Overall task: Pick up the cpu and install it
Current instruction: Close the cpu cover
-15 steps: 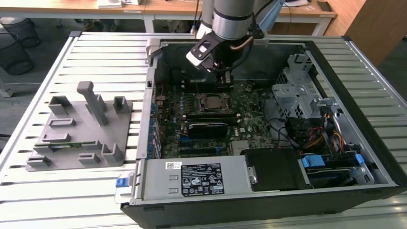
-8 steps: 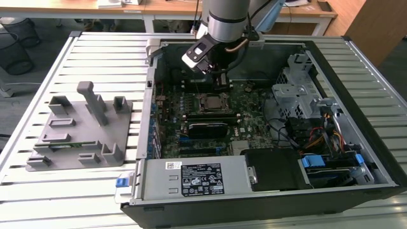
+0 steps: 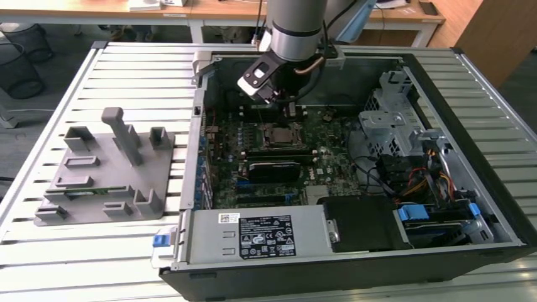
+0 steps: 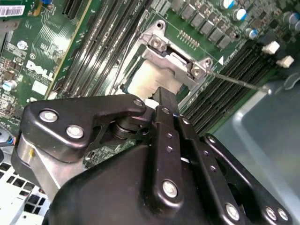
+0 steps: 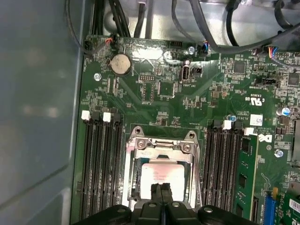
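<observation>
The cpu (image 5: 161, 174) lies flat in the socket on the green motherboard (image 5: 154, 101), silver top up, with the metal socket frame (image 5: 161, 145) around it. In the second wrist view the cpu (image 4: 149, 78) shows pale below the frame's hinge end (image 4: 180, 63). My gripper (image 5: 161, 191) is shut, its two black fingers pressed together with nothing between them, the tips right over the cpu's near edge. I cannot tell if they touch it. In the exterior view the gripper (image 3: 281, 102) hangs inside the open computer case, just above the socket (image 3: 280, 135).
The thin socket lever (image 4: 234, 80) sticks out sideways. Memory slots (image 5: 101, 164) flank the socket on both sides. An upright circuit board (image 3: 273, 170) sits beyond the slots on one side. A power supply (image 3: 251, 236), drive cage (image 3: 394, 119) and cables line the case. A grey fixture (image 3: 109, 170) stands on the table.
</observation>
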